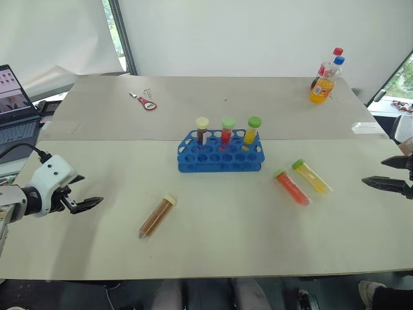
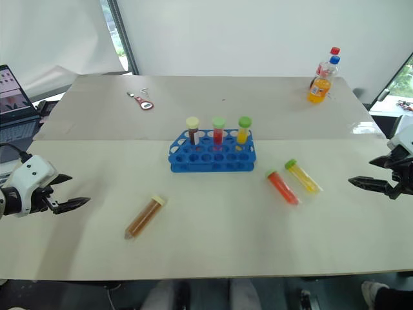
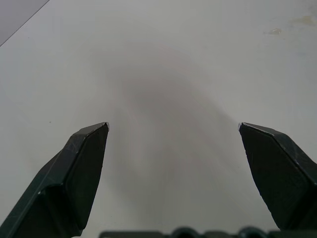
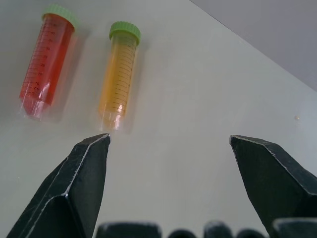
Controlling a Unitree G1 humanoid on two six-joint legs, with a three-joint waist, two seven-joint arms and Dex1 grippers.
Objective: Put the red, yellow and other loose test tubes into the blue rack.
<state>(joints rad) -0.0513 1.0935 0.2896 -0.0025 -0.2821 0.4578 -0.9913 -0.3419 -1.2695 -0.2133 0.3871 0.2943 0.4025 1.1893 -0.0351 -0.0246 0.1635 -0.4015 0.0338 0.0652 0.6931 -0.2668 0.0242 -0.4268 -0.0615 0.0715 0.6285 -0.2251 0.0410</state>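
The blue rack (image 1: pixel 220 153) sits mid-table with three capped tubes already standing along its back row. Three are left lying loose: a brown tube (image 1: pixel 157 216) toward the near edge on the left side, and a red tube (image 1: pixel 292 186) just beside a yellow tube (image 1: pixel 311 176) toward the right edge. The left gripper (image 1: pixel 90 205) hangs spread and empty over bare table. The right gripper (image 2: pixel 364 183) also looks wide apart, holding nothing, near the yellow tube.

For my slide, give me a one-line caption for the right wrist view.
Open right gripper hovers over the table, facing the loose red tube and yellow tube lying side by side.
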